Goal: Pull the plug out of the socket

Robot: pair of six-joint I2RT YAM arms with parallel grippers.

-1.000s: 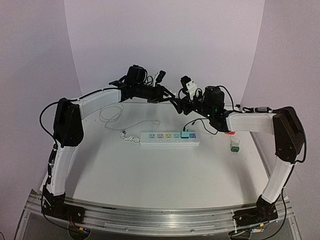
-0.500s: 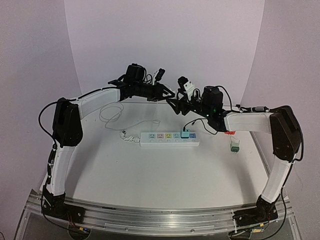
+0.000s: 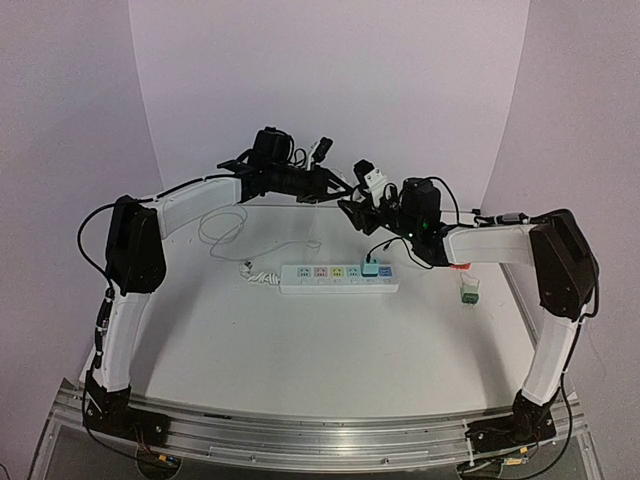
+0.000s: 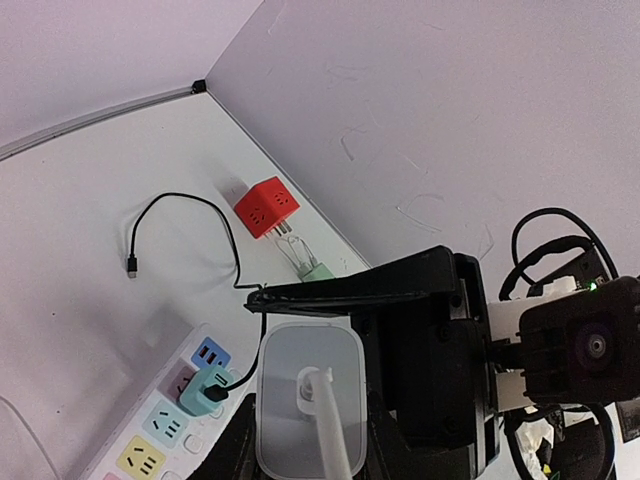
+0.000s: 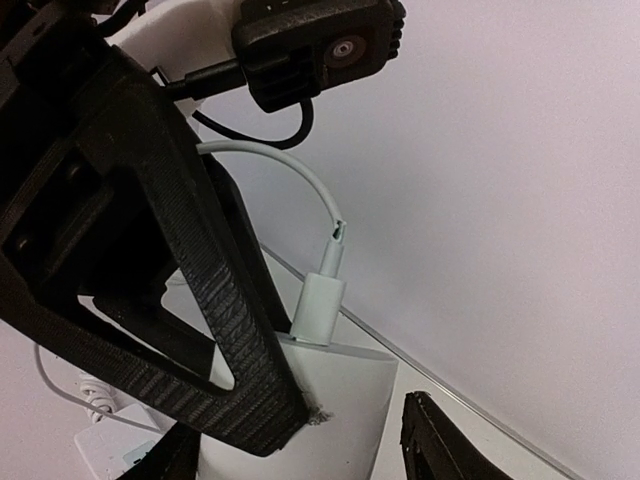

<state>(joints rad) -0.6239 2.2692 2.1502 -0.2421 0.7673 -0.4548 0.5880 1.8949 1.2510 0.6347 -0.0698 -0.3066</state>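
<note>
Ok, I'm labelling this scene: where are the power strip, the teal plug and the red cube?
power strip (image 3: pixel 325 279), top external view, top face.
teal plug (image 3: pixel 371 268), top external view, body.
red cube (image 4: pixel 266 207), left wrist view, its middle.

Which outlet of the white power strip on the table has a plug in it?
The outlet with the teal plug, second from the cordless end of the power strip, beside the blue-labelled end outlet. All others are bare.
</note>
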